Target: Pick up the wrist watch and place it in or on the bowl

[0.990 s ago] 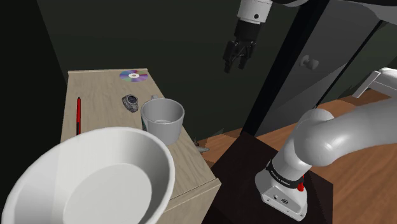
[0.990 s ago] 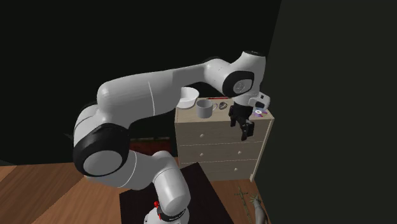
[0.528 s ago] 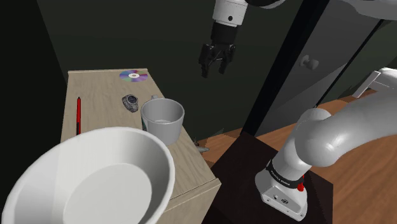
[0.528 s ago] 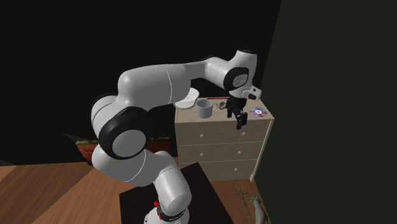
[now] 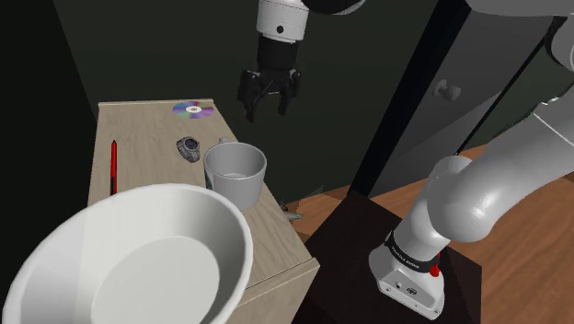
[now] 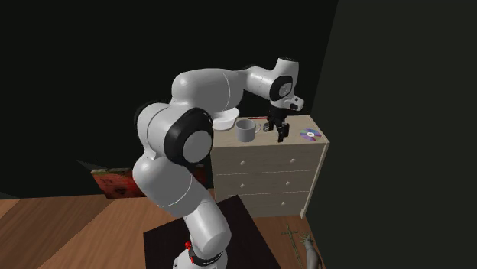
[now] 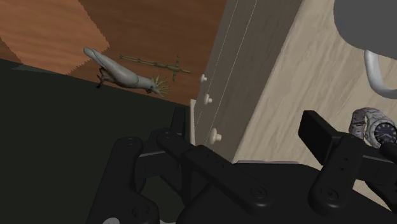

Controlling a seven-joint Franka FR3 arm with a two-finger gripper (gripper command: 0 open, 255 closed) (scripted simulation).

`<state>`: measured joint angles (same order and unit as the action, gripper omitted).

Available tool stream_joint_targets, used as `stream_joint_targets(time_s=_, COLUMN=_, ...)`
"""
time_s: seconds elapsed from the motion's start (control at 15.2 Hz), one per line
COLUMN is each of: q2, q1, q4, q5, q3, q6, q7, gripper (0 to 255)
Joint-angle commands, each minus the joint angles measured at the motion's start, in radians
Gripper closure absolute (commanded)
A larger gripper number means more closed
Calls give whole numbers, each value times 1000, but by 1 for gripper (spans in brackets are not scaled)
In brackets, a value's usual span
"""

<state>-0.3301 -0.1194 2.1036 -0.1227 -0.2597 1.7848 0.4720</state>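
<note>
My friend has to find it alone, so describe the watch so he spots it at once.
Look at the top of the pale dresser. The watch lies between the red pen and the mug. It alone is small, grey with a round dark dial.

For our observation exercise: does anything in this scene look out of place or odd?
A grey bird-like figure lies on the wood floor by the dresser, a twig-like piece beside it; odd place for them.

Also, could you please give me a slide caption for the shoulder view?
Open gripper hovers near the wrist watch on the dresser, with mug and bowl.
</note>
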Motion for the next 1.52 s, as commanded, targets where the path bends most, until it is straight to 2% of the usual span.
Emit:
stream_joint_targets(time_s=0.0, q2=56, q1=-9, q4=-44, q5=2, q3=-29, q6=15, q7=41, gripper=0)
stream_joint_targets(time_s=0.33, q2=220, q1=-35, q4=-188, q5=33, q3=-95, q6=39, q7=148, gripper=0)
stream_joint_targets(time_s=0.73, q2=440, q1=-88, q4=-405, q5=110, q3=-154, q6=36, q7=278, gripper=0)
stream_joint_targets(time_s=1.19, q2=450, q1=-92, q4=-323, q5=114, q3=-153, q6=127, q7=280, gripper=0)
stream_joint_targets(time_s=1.45, q2=452, q1=-93, q4=-317, q5=115, q3=-153, q6=135, q7=281, gripper=0)
